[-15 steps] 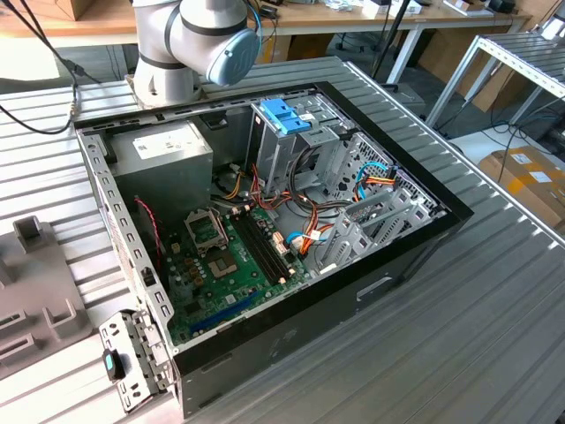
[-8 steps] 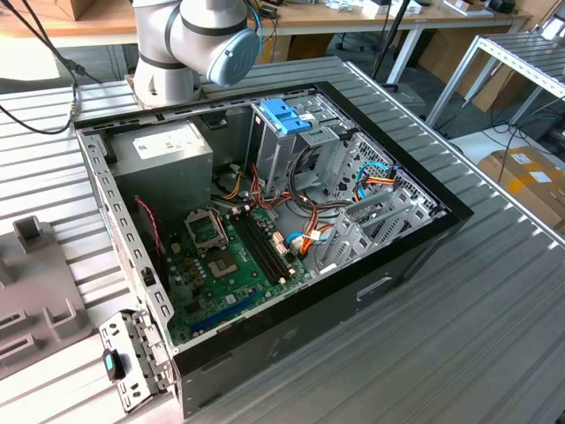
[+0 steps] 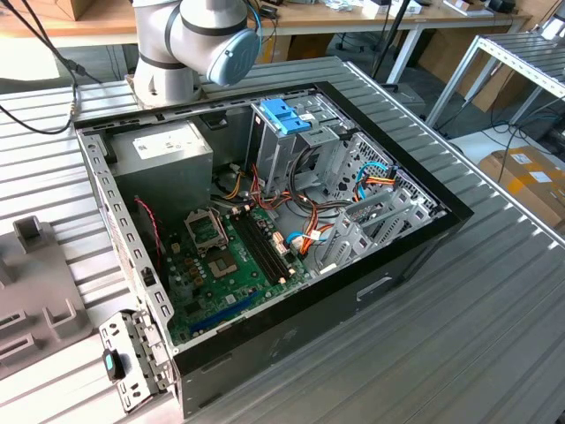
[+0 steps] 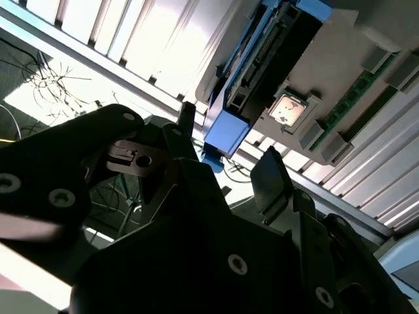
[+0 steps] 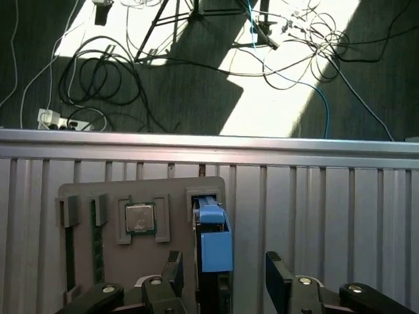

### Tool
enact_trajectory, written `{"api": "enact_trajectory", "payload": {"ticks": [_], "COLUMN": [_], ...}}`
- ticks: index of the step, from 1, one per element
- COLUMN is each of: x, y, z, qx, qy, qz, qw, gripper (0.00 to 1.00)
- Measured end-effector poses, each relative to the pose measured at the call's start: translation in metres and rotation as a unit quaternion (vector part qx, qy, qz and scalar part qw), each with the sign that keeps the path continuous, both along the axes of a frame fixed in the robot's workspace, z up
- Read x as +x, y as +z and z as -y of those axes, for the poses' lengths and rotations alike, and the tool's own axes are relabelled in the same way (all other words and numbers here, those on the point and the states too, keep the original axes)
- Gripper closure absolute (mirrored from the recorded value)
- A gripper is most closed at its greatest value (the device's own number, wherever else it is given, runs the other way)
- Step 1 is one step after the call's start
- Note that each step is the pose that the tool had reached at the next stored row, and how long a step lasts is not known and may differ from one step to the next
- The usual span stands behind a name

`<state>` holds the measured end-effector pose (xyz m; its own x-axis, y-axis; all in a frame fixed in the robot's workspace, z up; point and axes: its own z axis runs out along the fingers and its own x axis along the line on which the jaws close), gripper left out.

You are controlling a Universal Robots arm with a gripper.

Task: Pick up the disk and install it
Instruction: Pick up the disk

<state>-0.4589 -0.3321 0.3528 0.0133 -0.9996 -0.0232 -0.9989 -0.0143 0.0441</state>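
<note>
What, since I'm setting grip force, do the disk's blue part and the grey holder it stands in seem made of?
On the disk, the blue rail looks like moulded plastic: uniform matte colour, no glint. The grey holder also looks like matte plastic, perhaps printed, though painted metal cannot be ruled out.

Exterior view overlooks computer case [image 3: 353, 309], both wrist views near tray [image 5: 175, 219] [image 4: 366, 39]

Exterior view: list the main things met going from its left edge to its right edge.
Grey fixture tray → grey power supply box → blue-topped drive cage → cardboard box.
</note>
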Motion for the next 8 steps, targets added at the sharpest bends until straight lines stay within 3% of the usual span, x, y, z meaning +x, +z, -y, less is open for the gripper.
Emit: {"api": "enact_trajectory", "payload": {"ticks": [3,8], "x": [0.0000,0.0000], "y": [-0.0002,-0.0007], "z": [0.0002,0.0050], "qx": [0.0000,0.0000], "qy": [-0.010,-0.010], "qz": [0.0000,0.0001], "qw": [0.99995,0.99995], "gripper": [0.38,0.38]}}
